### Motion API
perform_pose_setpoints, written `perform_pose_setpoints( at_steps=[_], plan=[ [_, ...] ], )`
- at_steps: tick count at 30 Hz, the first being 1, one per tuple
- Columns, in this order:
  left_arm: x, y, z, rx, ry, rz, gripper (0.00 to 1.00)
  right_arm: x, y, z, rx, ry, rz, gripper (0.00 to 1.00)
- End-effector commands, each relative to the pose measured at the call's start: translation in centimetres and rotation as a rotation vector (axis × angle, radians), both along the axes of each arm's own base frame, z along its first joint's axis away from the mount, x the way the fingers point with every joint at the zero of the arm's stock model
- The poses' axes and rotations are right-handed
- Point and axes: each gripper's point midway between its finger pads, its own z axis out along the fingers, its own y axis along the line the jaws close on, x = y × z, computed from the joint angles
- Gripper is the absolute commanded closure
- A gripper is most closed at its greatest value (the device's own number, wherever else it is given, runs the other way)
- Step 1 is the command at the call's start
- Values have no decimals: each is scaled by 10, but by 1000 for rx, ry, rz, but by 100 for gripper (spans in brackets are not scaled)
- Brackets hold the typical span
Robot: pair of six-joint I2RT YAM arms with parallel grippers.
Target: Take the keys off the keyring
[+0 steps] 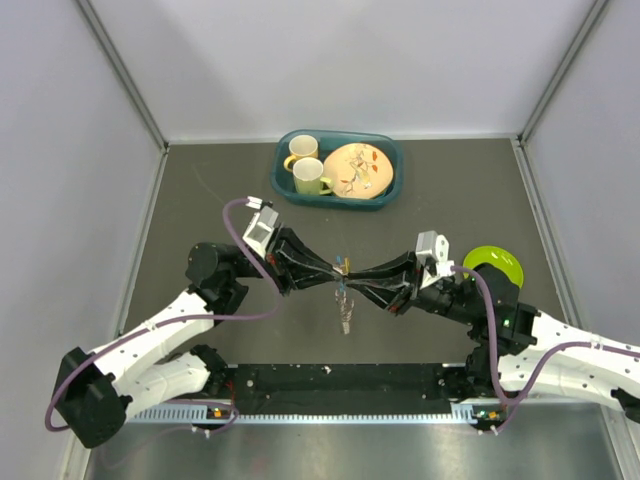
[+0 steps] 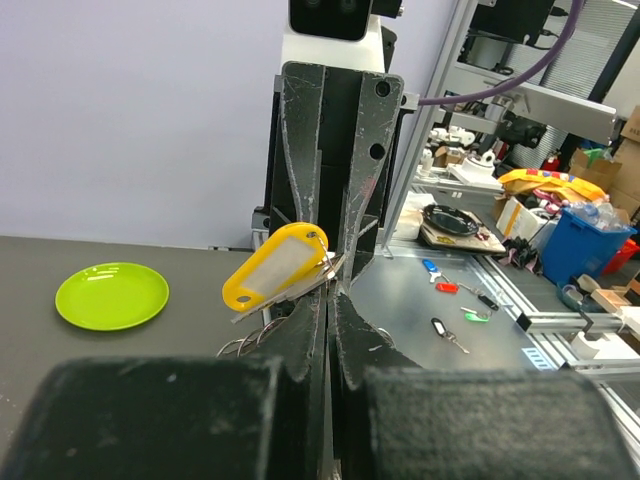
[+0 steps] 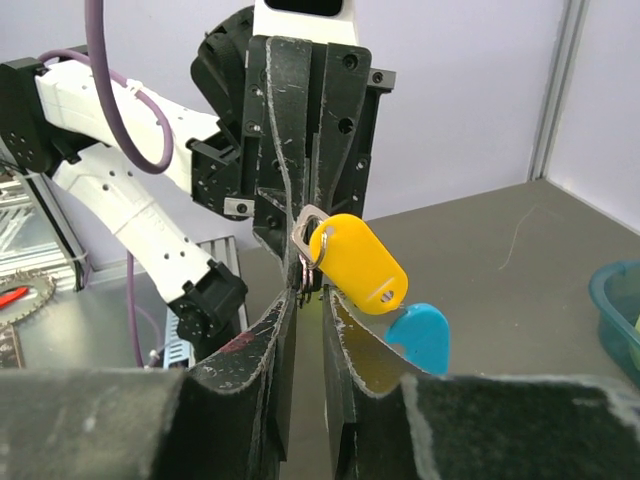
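Top external view shows us the left claw [image 1: 328, 272] and the right claw [image 1: 358, 277] meeting tip to tip above the middle of the dark tabletop [image 1: 200, 200]. The keys [image 1: 345, 308] are caught between them, and their silvery blades hang down just below the meeting point. Both claws are closed, with only a narrow slit between each pair of fingers, and they pinch the bunch from opposite sides. From the left wrist we see the yellow tag [image 2: 276, 268] sticking out to the left of the pinch, tilted upward, with thin metal blades and wire loops beneath it. From the right wrist the same yellow tag stands to the right of the fingertips, and the blue tag [image 3: 423, 336] sits lower, just beside and partly behind the right-hand finger. The keyring [image 3: 306, 274] shows as small dark wire loops right at the tips of the right claw's fingers. We cannot tell exactly which loop each claw bites. The yellow tag has a pale label window, and we can make out no writing on it. A green plate [image 1: 497, 263] lies on the tabletop behind the right arm. At the far edge a teal tub [image 1: 392, 160] holds two mugs [image 1: 310, 176] and a patterned plate [image 1: 360, 168], well apart from the claws.
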Motion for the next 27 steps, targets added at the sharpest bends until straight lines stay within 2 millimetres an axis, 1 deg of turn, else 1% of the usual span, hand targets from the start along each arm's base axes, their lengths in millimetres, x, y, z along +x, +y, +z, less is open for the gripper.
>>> perform_pose_setpoints(
  at_steps=[1, 6, 7, 8, 12, 13, 15, 16, 17, 18, 19, 20, 21, 22, 23, 24, 25, 27],
  plan=[
    [-8, 4, 13, -46, -51, -25, 100, -3, 0, 24, 80, -25, 19, 86],
    [-8, 3, 10, -45, -40, -36, 100, -4, 6, 29, 87, -32, 35, 88],
    [-8, 3, 10, -46, -42, -36, 100, -4, 9, 29, 77, -37, 43, 97],
    [-9, 3, 11, -49, -41, -40, 100, -4, 11, 29, 70, -36, 45, 100],
    [-10, 3, 10, -43, -44, -42, 100, -5, 10, 28, 76, -48, 51, 100],
    [-8, 3, 9, -38, -48, -30, 100, -3, 9, 25, 70, -48, 34, 100],
    [-6, 3, 7, -27, -49, -16, 100, -1, 2, 28, 84, -74, 10, 100],
    [-5, 4, 10, -33, -53, 4, 96, 0, 0, 24, 68, -99, -4, 100],
    [0, 2, 3, -4, -42, 25, 86, 1, -4, 25, 62, -119, -17, 100],
    [2, 1, 4, 3, -45, 41, 80, 3, -5, 24, 47, -128, -29, 100],
    [3, 3, 5, 11, -49, 59, 76, 6, -7, 18, -6, -156, -48, 100],
    [8, 1, -2, 42, -43, 87, 73, 6, -8, 16, -28, -170, -53, 100],
    [11, 2, 1, 48, -49, 107, 64, 6, -10, 18, -40, -183, -57, 100],
    [11, 3, 2, 51, -73, 125, 60, 7, -13, 19, -56, -203, -69, 100],
    [14, 4, 2, 57, -75, 143, 57, 8, -14, 14, -85, -203, -74, 100],
    [15, 4, -2, 85, -62, 148, 54, 8, -20, 17, -79, -213, -86, 100],
    [16, 5, 0, 87, -96, 169, 52, 10, -22, 16, -84, -225, -102, 100],
    [23, 6, -6, 132, -82, 211, 50, 11, -27, 15, -96, -232, -118, 100]
  ],
)
